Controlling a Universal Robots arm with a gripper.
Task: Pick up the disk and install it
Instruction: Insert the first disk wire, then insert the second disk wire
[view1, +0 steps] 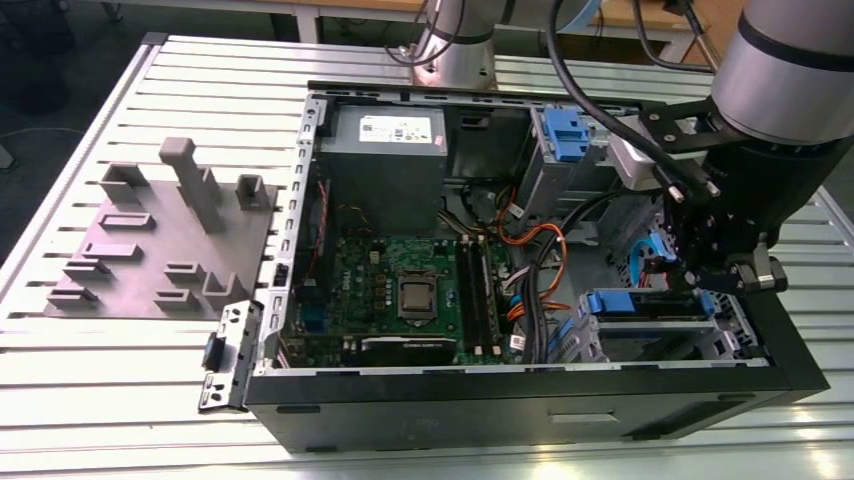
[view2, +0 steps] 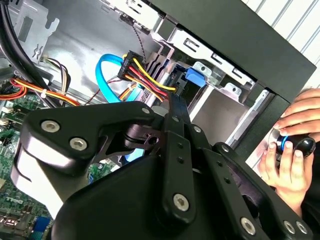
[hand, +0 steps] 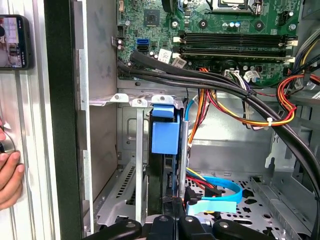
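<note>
The hand (view1: 727, 272) sits low inside the computer case (view1: 534, 400), shut at the end of the disk (hand: 165, 150) upright in its bay, so seating seems underway and calls for a steady push.

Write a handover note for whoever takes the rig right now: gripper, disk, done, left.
Gripper: down inside the case, at the end of the disk; shut, but whether it grips the disk cannot be told.
Disk: standing in the drive cage, blue carrier showing.
Done: pickup, and the disk is in the bay.
Left: full seating is not confirmed from these views.
Note: a person's hand is by the case's outer wall.
</note>
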